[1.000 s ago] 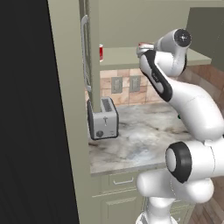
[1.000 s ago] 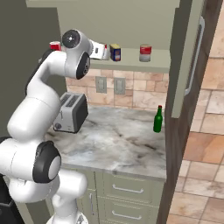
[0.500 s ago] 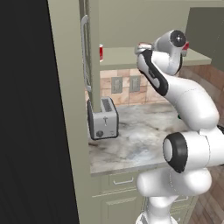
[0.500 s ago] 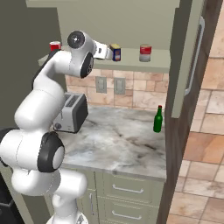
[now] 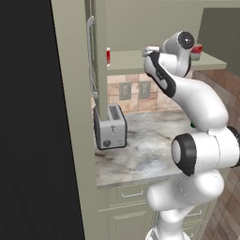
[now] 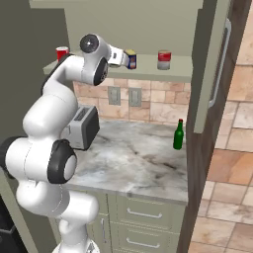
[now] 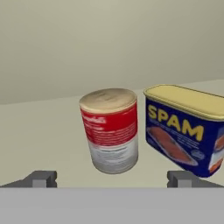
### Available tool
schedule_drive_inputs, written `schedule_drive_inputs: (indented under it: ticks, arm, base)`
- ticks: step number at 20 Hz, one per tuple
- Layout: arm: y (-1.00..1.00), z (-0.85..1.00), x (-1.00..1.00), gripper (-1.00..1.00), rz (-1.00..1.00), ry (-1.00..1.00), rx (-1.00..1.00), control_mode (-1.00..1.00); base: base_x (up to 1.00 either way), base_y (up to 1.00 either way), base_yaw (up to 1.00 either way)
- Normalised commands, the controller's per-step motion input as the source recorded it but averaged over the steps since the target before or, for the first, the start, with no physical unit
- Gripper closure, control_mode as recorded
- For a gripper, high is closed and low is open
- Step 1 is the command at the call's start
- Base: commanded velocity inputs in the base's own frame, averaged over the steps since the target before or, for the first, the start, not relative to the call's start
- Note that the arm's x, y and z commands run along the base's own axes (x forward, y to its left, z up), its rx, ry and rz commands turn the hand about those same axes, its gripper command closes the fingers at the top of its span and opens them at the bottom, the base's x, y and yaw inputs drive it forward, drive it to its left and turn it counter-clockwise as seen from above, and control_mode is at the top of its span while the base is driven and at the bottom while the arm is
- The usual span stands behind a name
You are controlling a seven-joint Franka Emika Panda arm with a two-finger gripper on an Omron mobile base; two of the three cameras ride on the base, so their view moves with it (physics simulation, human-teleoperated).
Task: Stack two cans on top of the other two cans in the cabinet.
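- Cans – a red-and-white one [image 7: 112,129] and a blue tin [image 7: 186,127] just beside it – stand on the cabinet [image 7: 52,131] shelf.
- Red-and-white can stands just ahead of the wide-open, empty gripper [image 7: 112,178].

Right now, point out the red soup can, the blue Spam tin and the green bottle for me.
red soup can [image 7: 111,131]: hand view, on its label.
blue Spam tin [image 7: 177,131]: hand view, on its front face.
green bottle [image 6: 178,137]: right base view, on its body.
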Motion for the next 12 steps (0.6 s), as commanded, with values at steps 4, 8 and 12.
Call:
schedule_drive_inputs:
  ticks: [4,8,12]
  arm:
    - [0.0,-0.08,0.25,-1.0,0.0,0.0,0.0,-1.0]
    - [0.0,-0.17,0.19,-1.0,0.0,0.0,0.0,-1.0]
    - [-0.01,-0.12,0.21,-1.0,0.0,0.0,0.0,-1.0]
  base:
    - [0.0,0.0,0.0]
    - [0.0,0.0,0.0]
    - [0.0,0.0,0.0]
